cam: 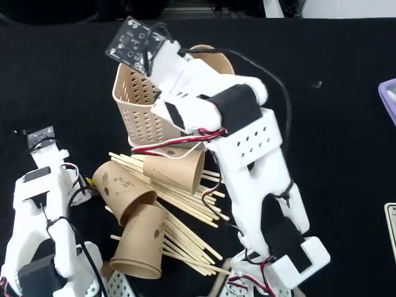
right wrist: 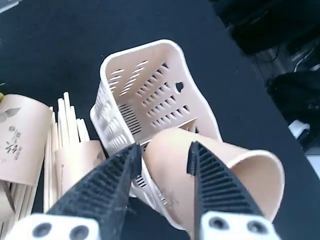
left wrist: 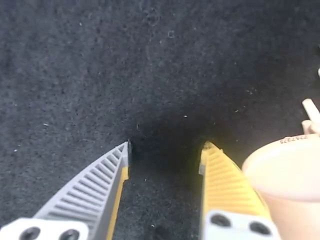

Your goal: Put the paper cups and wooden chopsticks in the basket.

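Lower centre, high view: 3 paper cups [cam: 143, 241] lie on their sides across the wooden chopsticks [cam: 185, 210], whose long axis runs upper left to lower right. Left gripper [left wrist: 165, 147], jaws apart over bare table [cam: 334, 93], sits just left of this pile and is judged the nearer arm. Farther up, right gripper [right wrist: 162, 150], jaws apart, hangs over the basket [cam: 137, 102], with a 4th cup [right wrist: 225, 170] at its rim.

The basket [cam: 139, 102] sits toward the back of the worktop [cam: 334, 154]; one paper cup [right wrist: 225, 170] lies partly in its mouth; in front, three cups [cam: 143, 241] lie across the scattered chopsticks [cam: 185, 232].
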`<state>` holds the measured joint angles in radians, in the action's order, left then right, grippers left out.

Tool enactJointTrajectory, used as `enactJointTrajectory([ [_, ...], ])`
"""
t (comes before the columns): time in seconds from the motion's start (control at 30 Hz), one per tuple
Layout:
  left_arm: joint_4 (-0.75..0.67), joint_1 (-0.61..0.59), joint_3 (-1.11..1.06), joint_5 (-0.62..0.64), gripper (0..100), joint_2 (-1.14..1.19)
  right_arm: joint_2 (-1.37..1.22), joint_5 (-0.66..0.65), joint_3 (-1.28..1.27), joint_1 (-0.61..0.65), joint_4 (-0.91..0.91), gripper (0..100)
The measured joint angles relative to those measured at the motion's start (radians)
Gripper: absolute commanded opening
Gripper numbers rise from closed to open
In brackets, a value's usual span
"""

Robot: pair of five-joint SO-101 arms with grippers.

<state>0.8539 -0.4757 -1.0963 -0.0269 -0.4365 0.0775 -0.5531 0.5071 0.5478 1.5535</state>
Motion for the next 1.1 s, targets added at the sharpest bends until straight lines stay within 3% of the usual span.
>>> enactJointTrajectory([
  [0.23, 0.0, 0.0, 0.0, 0.0, 23, 0.0, -0.005, 0.0, 0.026, 0.005, 0.0, 16.4],
  [0.37, 0.0, 0.0, 0.0, 0.0, 23, 0.0, 0.009, 0.044, 0.152, 0.005, 0.038, 22.1],
  [0.67, 0.0, 0.0, 0.0, 0.0, 23, 0.0, -0.023, 0.069, 0.196, -0.11, 0.103, 22.9],
  [0.9, 0.0, 0.0, 0.0, 0.0, 23, 0.0, -0.092, 0.069, 0.19, -0.117, 0.115, 22.9],
  [1.0, 0.0, 0.0, 0.0, 0.0, 23, 0.0, -0.12, 0.069, 0.19, -0.117, 0.133, 16.7],
  [1.1, 0.0, 0.0, 0.0, 0.0, 23, 0.0, -0.126, 0.069, 0.19, -0.117, 0.137, 0.2],
])
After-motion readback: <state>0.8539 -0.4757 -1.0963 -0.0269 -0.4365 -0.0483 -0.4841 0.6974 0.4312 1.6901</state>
